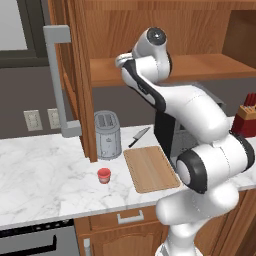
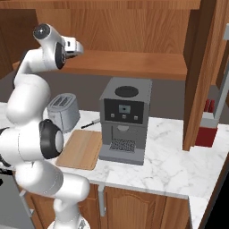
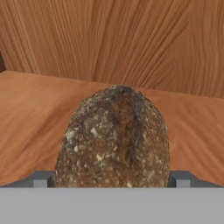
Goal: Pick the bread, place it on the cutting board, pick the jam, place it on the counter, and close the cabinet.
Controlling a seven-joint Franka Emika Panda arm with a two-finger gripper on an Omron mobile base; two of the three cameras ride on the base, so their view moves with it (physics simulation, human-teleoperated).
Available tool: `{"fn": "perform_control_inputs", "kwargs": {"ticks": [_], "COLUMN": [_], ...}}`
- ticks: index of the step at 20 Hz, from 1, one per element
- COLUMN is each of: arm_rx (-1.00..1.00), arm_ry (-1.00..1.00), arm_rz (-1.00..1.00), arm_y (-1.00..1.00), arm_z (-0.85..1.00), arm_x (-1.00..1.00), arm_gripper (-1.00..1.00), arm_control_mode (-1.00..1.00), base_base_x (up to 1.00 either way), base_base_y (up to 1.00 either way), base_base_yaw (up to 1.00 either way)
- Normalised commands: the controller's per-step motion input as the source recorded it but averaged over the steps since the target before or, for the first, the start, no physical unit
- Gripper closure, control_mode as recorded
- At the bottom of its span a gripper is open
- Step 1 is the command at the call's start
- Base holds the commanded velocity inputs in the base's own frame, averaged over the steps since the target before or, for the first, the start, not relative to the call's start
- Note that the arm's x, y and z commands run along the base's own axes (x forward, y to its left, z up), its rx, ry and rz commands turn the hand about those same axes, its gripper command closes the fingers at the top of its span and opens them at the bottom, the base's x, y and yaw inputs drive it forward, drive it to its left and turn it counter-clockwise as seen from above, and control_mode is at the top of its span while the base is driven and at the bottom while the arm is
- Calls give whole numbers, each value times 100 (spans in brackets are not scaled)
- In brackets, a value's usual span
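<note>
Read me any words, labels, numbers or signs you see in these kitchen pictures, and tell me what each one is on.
No text can be read anywhere.
Coffee machine: a small front panel with a display and buttons, too small and blurred to read.
Jam: a paler band, no lettering legible.
Toaster, bread and cabinet: no markings visible.

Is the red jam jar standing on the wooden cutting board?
No. In the left base view the jam stands on the white marble counter, to the left of the cutting board and apart from it.
</note>
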Motion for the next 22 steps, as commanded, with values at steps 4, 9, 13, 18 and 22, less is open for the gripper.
{"fn": "perform_control_inputs", "kwargs": {"ticks": [4, 9, 13, 18, 22], "arm_rx": [0, 0, 0, 0, 0], "arm_ry": [0, 0, 0, 1, 4], "arm_rz": [0, 0, 0, 0, 0], "arm_y": [-8, -9, -15, -14, -14], "arm_z": [8, 5, 1, 0, 0], "arm_x": [-44, -48, -60, -69, -73], "arm_gripper": [100, 100, 100, 100, 100], "arm_control_mode": [-100, -100, -100, -100, -100], "base_base_x": [0, 0, 0, 0, 0], "base_base_y": [0, 0, 0, 0, 0], "base_base_yaw": [0, 0, 0, 0, 0]}}
